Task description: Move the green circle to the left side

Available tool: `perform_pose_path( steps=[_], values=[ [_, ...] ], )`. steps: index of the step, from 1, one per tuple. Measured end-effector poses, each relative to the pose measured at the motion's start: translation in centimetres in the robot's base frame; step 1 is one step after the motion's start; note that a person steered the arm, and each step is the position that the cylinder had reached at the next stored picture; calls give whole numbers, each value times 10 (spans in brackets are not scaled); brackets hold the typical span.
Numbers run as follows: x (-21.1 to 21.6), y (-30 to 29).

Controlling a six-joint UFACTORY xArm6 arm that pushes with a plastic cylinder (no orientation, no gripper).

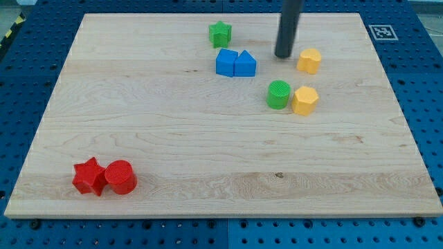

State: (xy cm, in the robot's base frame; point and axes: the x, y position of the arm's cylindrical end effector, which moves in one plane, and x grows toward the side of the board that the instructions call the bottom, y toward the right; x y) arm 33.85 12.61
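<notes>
The green circle (278, 94) lies right of the board's middle, touching a yellow hexagon (304, 100) on its right. My tip (284, 55) is on the board above the green circle, apart from it, just left of a second yellow block (309, 61). Two blue blocks (235, 63) sit together to the tip's left. A green star (220, 33) lies near the view's top.
A red star (89, 176) and a red circle (120, 176) sit together at the view's bottom left. The wooden board (173, 138) rests on a blue perforated table. A marker tag (381, 31) sits at the top right corner.
</notes>
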Motion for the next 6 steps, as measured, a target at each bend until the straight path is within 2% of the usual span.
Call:
perform_pose_path(
  steps=[1, 3, 5, 6],
  values=[
    [41, 3],
    [72, -12],
    [79, 8],
    [97, -9]
  ],
)
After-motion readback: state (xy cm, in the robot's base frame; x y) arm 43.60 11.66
